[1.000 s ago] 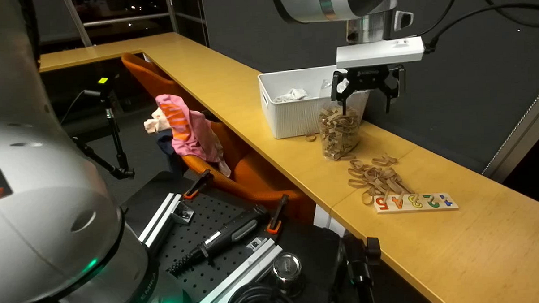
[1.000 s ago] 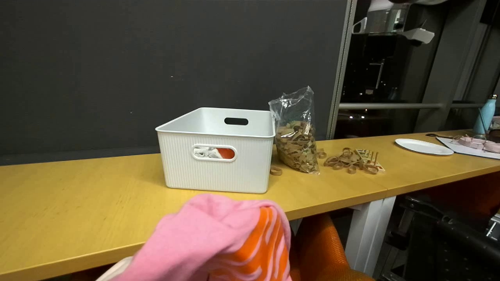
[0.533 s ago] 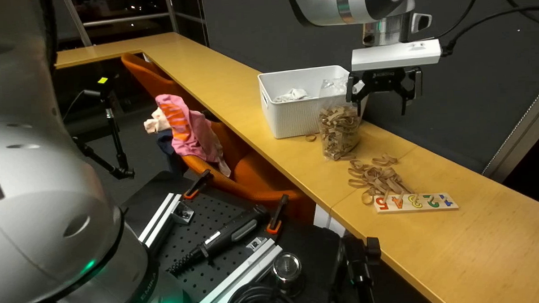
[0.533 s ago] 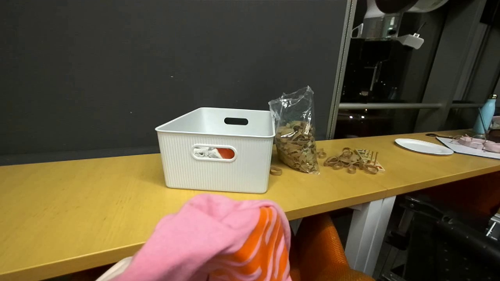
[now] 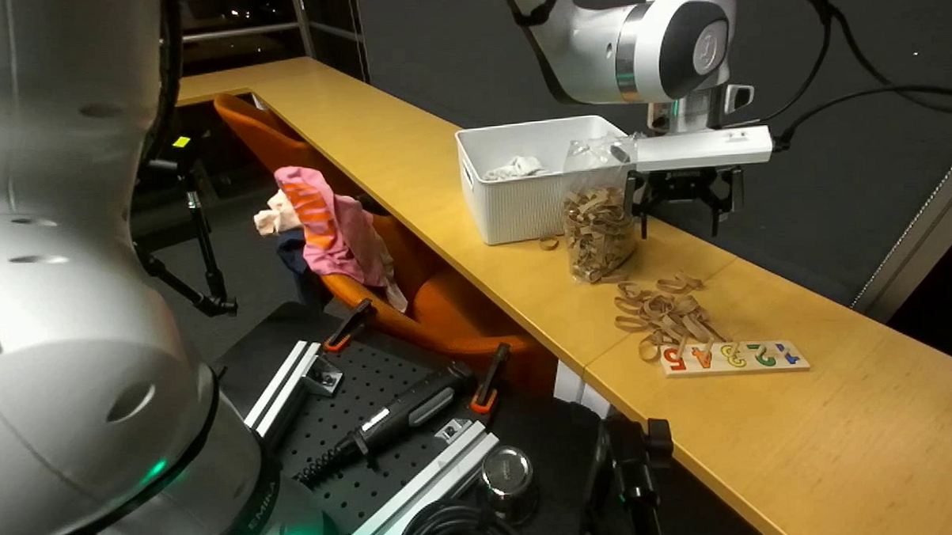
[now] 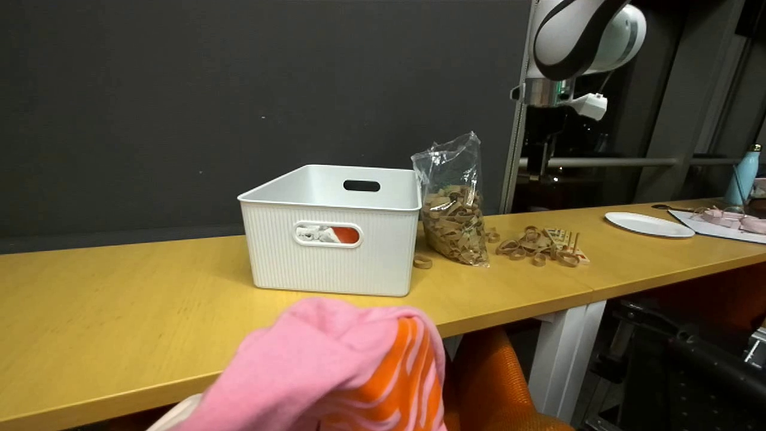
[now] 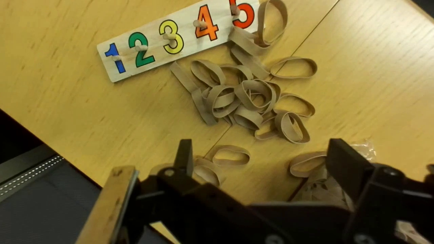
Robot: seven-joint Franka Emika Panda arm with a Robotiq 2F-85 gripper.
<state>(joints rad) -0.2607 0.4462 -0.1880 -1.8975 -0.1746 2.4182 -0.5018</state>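
- My gripper [image 7: 261, 146] stands wide open, nothing between its fingers [image 7: 346, 164], above the wooden table [image 5: 869, 412] near the clear bag [image 6: 458, 230].
- Loose rubber bands [image 7: 248, 117] lie heaped on the table, a few touching the number board [image 7: 154, 47]; I can't count them (they overlap too much).
- In the wrist view, a finger hides part of the bag, and the top edge crops the board's 5.
- In an exterior view, the fingers are lost against the dark window [image 6: 589, 194], and the pink cloth [image 6: 317, 359] over the orange chair [image 6: 502, 389] is cropped below.
- Through the slot of the white bin [image 6: 329, 266] I see white stuff [image 6: 313, 234] and a red patch [image 6: 346, 235], neither identifiable.
- The table has a seam under the heap; a dark grey wall [image 6: 179, 90] stands behind it.
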